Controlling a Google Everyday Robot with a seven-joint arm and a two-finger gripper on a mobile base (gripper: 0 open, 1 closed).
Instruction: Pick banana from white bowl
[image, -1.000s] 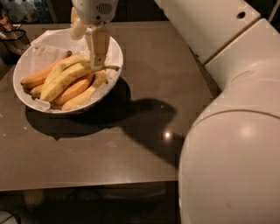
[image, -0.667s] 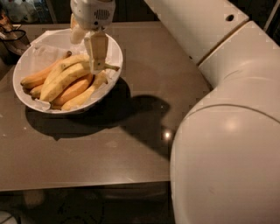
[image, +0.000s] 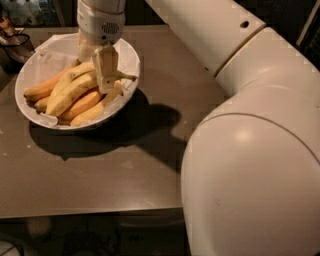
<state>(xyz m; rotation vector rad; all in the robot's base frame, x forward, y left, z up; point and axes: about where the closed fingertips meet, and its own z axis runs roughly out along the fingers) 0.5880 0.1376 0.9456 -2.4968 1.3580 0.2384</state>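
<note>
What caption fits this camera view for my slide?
Robot's two-finger gripper above the long pale yellow banana in the wide white paper-lined bowl on a brown table.

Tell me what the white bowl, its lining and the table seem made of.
The white bowl looks like glazed ceramic or hard plastic: smooth rim. Its lining is thin paper, visibly creased. The table seems brown laminate or coated wood, faintly shiny. The gripper is coming down above the banana.

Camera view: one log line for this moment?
gripper: above white bowl, lowering toward banana stem end | banana: lying in bowl, not lifted | grasp: unconfirmed
</note>
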